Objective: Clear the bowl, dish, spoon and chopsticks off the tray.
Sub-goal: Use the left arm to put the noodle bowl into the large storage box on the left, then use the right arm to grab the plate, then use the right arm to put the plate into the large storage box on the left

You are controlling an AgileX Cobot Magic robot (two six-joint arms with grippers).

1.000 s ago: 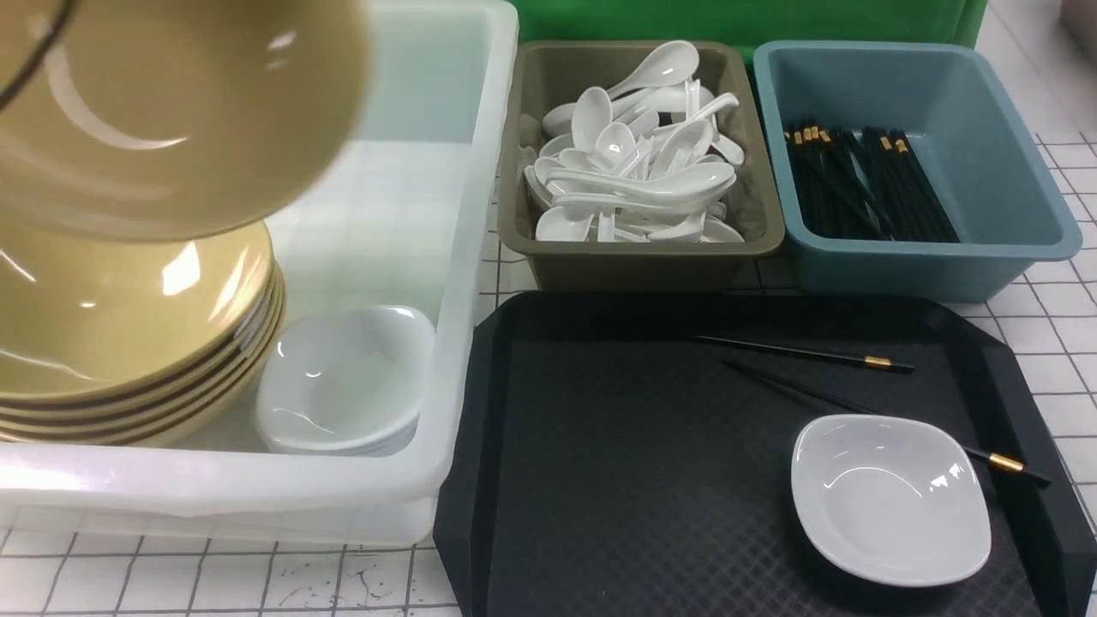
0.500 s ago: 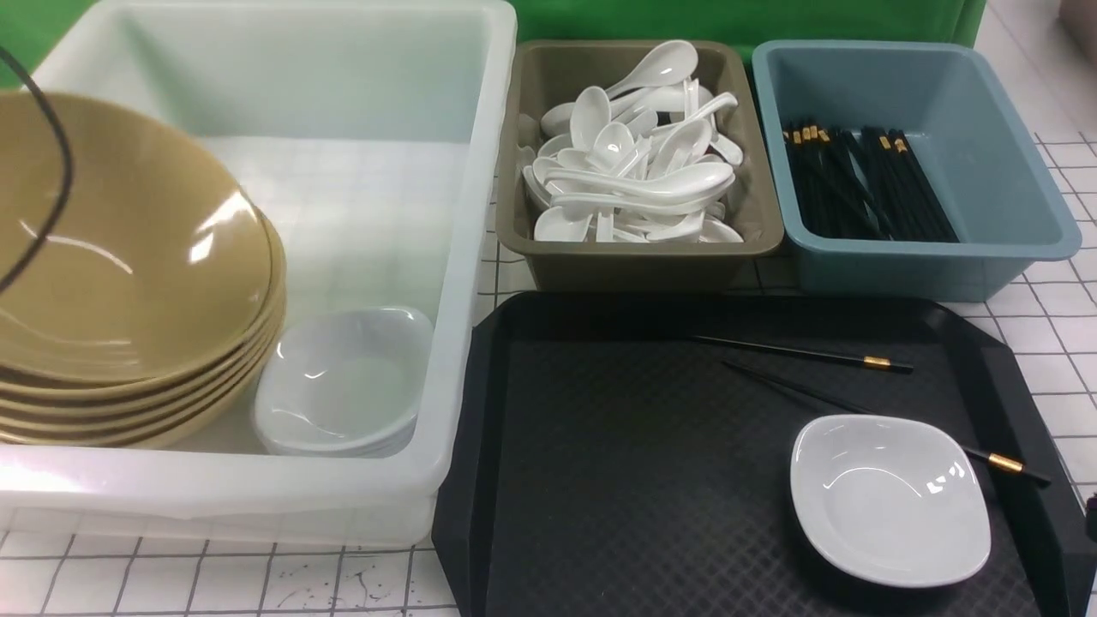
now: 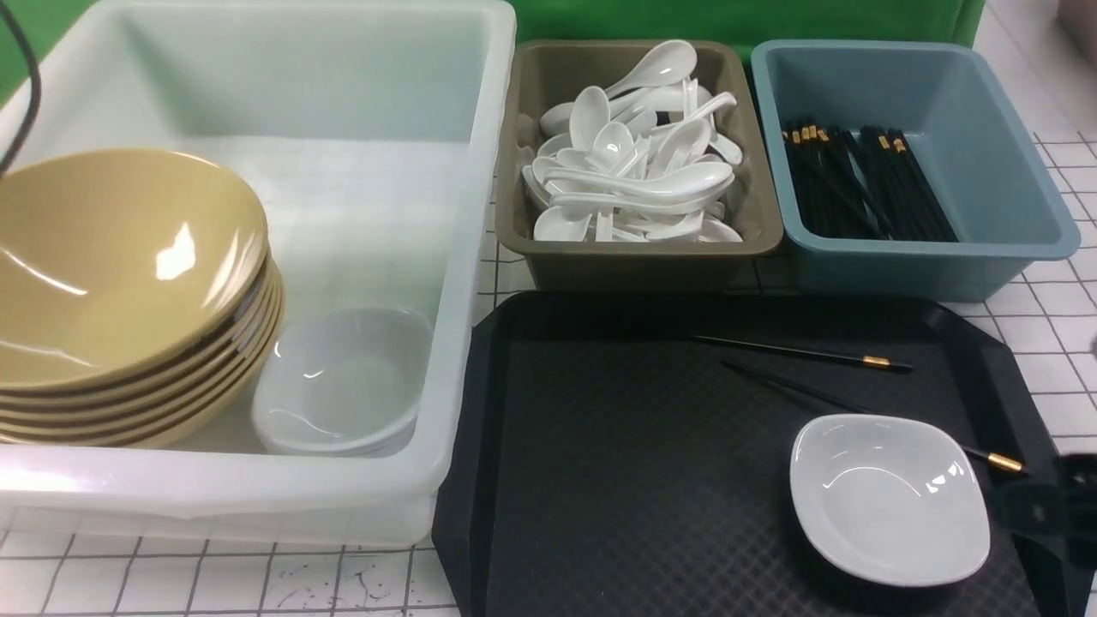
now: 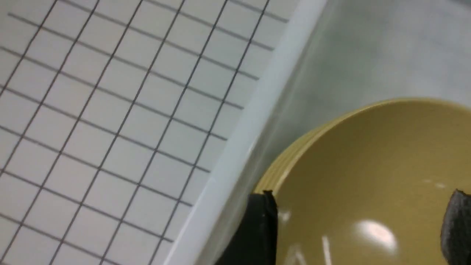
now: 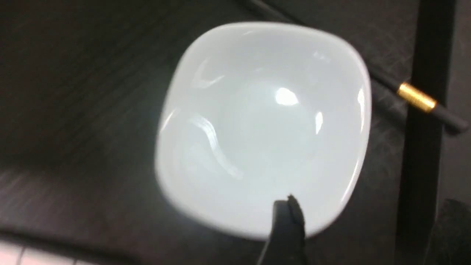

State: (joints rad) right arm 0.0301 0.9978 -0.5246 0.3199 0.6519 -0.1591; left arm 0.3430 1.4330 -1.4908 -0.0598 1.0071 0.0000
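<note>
Hovering above the dish (image 5: pixel 263 125), right pincer (image 5: pixel 368 221) released.
Dish rim lies between its fingers (chopsticks (image 5: pixel 415 97) just beside); left pincer (image 4: pixel 362 206) gapes over the stacked bowl (image 4: pixel 368 165).

Front view: the right gripper (image 3: pixel 1041 510) is a dark smear, cut off by the frame edge. It covers part of the tray (image 3: pixel 600 480) rim and the end of the nearer of the chopsticks (image 3: pixel 801 351) past its gold band. That stick's middle is hidden behind the dish (image 3: pixel 890 501). The bowl (image 3: pixel 120 257) is cropped at the left (lower bowls (image 3: pixel 244 360) show rims only). Left gripper (image 4: pixel 358 221): only two fingertips (image 4: pixel 263 224) show.
</note>
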